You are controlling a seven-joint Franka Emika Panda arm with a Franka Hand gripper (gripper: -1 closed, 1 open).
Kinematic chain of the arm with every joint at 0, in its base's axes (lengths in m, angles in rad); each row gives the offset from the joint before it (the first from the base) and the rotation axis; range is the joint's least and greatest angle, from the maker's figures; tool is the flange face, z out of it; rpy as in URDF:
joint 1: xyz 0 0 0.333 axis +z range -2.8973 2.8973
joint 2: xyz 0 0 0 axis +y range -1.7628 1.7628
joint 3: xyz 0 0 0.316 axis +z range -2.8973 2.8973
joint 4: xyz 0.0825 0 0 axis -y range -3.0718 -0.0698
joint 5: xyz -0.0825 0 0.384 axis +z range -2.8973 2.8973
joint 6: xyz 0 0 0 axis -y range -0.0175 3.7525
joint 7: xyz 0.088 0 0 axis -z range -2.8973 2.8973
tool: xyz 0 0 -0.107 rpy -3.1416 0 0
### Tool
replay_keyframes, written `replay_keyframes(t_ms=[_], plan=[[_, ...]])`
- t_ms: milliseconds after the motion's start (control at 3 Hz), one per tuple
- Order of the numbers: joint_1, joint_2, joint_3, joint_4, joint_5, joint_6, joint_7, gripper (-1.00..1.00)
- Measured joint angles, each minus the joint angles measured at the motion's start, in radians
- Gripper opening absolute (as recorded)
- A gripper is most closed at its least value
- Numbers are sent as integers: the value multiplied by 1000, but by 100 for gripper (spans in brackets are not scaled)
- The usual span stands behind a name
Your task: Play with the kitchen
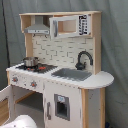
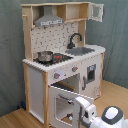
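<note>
Grey curtain [image 1: 112,45] hangs behind everything in both exterior views, and a wooden floor [image 2: 15,119] shows at the lower left of the second exterior view. Standing on that floor, the toy kitchen [image 2: 37,85] fills the middle of the frame, white panels edged in light wood. On its counter a small metal pot [image 2: 45,56] sits on the red-ringed hob [image 2: 59,58], with the grey sink [image 2: 82,51] and black faucet [image 2: 75,39] to the right of it. A grey hood [image 2: 49,20] hangs above the hob, and a windowed cabinet door [image 2: 96,12] at the upper right stands swung open. Below the hob, the oven door [image 2: 62,102] is hinged at its left side and open. At the bottom right of the second exterior view, the white robot arm [image 2: 112,117] reaches toward that door, its gripper [image 2: 84,107] close against the door's edge; whether its fingers are apart or together cannot be told.
</note>
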Motion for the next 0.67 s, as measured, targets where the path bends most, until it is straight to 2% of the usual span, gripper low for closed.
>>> replay_keyframes(t_ms=[333, 667], plan=[[-25, 1, 55, -61, 0, 0, 63, 100], [9, 11, 86, -141, 31, -36, 78, 100]])
